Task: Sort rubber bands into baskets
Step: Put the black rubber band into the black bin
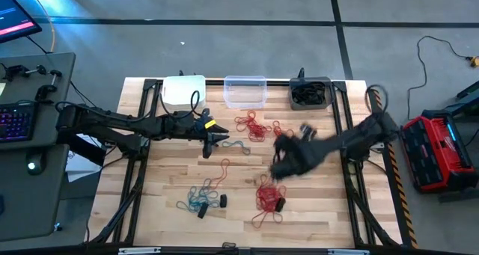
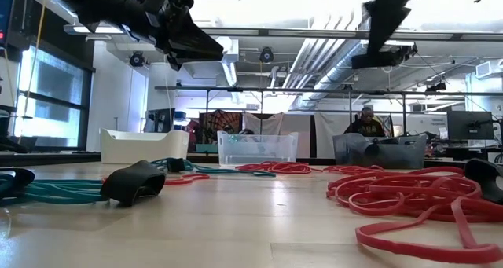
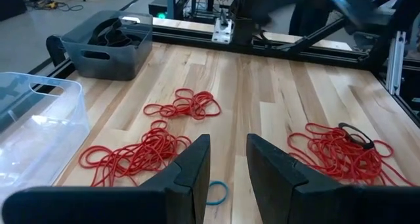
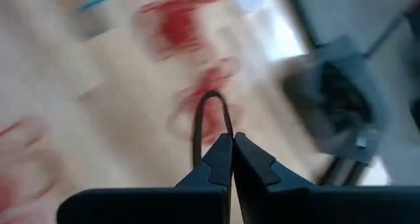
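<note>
Our right gripper (image 4: pixel 231 145) pinching a black band (image 4: pixel 209 119) over the tabletop (image 1: pixel 314 210), our left gripper (image 3: pixel 226 159) hanging part-open above a teal band (image 3: pixel 215 192), red bands (image 3: pixel 141 152) lying loose.

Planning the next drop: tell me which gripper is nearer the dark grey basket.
Right. The right gripper, shut on a black rubber band, is still well away from the dark grey basket. The left gripper hangs farther off, below the white basket.
</note>
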`<state>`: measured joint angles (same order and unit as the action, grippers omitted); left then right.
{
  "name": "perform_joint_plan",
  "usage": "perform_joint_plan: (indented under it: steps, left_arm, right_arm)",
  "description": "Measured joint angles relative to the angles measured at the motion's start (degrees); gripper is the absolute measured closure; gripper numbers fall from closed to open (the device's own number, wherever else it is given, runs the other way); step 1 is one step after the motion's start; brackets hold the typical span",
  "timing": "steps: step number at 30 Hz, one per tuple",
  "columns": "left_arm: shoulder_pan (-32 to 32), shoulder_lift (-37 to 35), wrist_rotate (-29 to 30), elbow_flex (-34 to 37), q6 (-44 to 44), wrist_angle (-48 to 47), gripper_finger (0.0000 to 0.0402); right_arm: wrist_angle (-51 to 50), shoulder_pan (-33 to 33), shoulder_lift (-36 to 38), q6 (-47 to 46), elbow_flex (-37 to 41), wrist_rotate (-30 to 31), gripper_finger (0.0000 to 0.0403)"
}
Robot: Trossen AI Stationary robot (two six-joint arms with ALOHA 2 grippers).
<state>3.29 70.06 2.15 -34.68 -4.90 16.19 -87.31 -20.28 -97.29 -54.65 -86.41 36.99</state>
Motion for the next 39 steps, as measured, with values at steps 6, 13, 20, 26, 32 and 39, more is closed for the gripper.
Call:
perform_joint_plan:
  steps: [6,13,20,26,32,39]
  left_arm:
    - [0.55,0.0,0.05,0.0,0.01,-0.18,0.0312]
    - [1.29,0.0,0.24,0.0,0.01,-2.16,0.0312]
    - [1.57,0.0,0.24,0.0,0.03,-3.01,0.0312]
    - [1.57,0.0,0.24,0.0,0.01,-3.56,0.0312]
    - [1.57,0.0,0.23,0.0,0.49,-6.69,0.0312]
    - [1.41,0.0,-0.37,-0.02,0.49,-11.66,0.0312]
  right_arm:
    - [0.15,17.1,6.32,13.01,0.02,2.69,0.0403]
    - [12.84,38.71,10.45,31.69,1.97,-1.12,0.0403]
    - [34.37,55.35,11.16,44.01,13.41,-12.81,0.0403]
    - [47.88,63.35,11.14,45.79,21.85,-19.22,0.0403]
    - [54.05,66.38,11.09,46.16,27.64,-22.78,0.0403]
    - [57.17,66.44,11.03,46.04,30.9,-24.24,0.0391]
